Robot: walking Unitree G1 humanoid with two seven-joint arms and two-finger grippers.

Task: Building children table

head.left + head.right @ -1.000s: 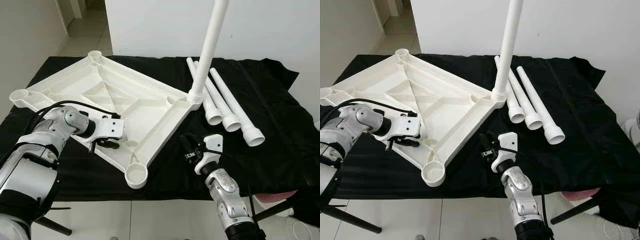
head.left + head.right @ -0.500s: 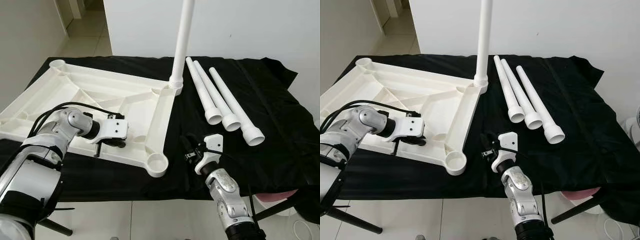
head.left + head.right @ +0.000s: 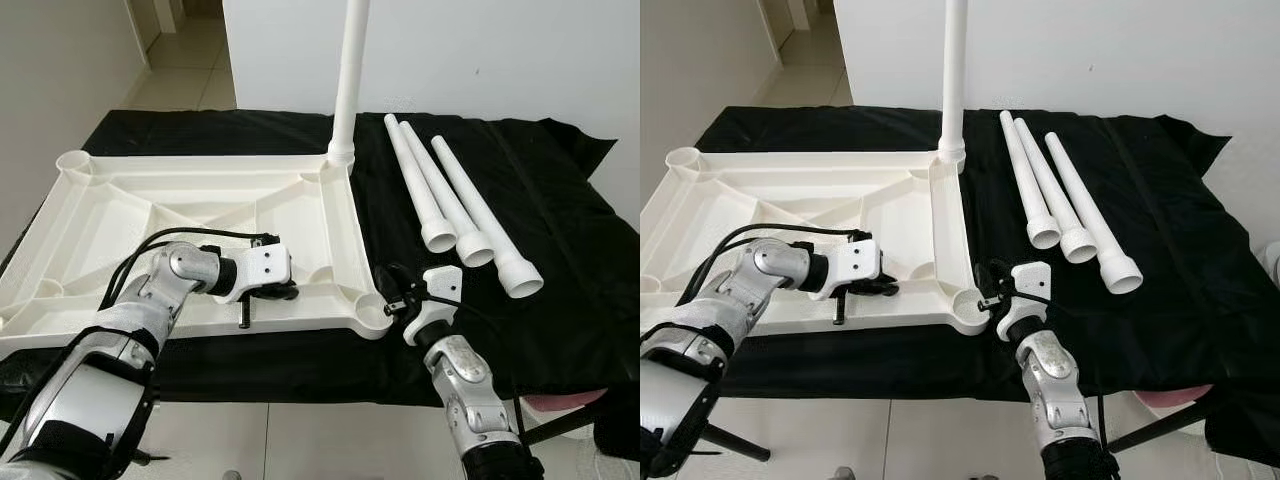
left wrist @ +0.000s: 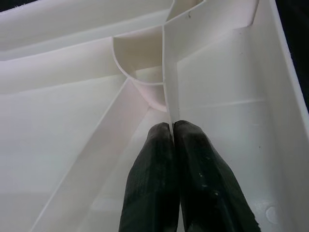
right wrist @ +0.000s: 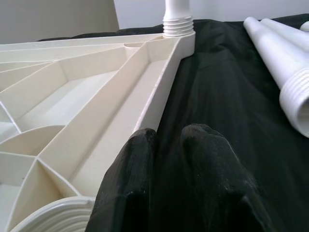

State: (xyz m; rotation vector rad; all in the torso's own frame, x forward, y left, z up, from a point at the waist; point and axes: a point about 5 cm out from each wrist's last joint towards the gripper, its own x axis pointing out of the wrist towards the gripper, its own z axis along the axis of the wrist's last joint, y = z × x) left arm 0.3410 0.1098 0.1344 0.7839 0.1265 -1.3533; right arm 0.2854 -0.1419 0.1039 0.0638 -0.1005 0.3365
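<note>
Left eye view, from the left: the white tabletop (image 3: 120, 215) lies upside down on the black cloth (image 3: 560, 290) that covers the surface, its ribbed underside facing up; round leg sockets sit at its corners, one at the far left (image 3: 73, 161) and one at the near right (image 3: 373, 311); the left end effector (image 3: 285, 291) reaches in over the near edge of the tabletop, right of its middle, and in the left wrist view its two black fingers (image 4: 193, 179) are pinching a thin upright rib (image 4: 168, 72) of the underside between them; a black cable (image 3: 165, 245) loops from the left arm over the plastic; at the far right corner of the tabletop one white leg (image 3: 350, 75) stands upright in its socket, its threaded end showing in the right wrist view (image 5: 177, 19); the right end effector (image 3: 393, 296) sits just beside the near right corner socket, low over the cloth; its fingers (image 5: 212, 174) lie close together with a narrow gap and nothing between them; right of it and farther back, three loose legs (image 3: 455, 215) lie side by side on the cloth, wide threaded ends toward the near side.
</note>
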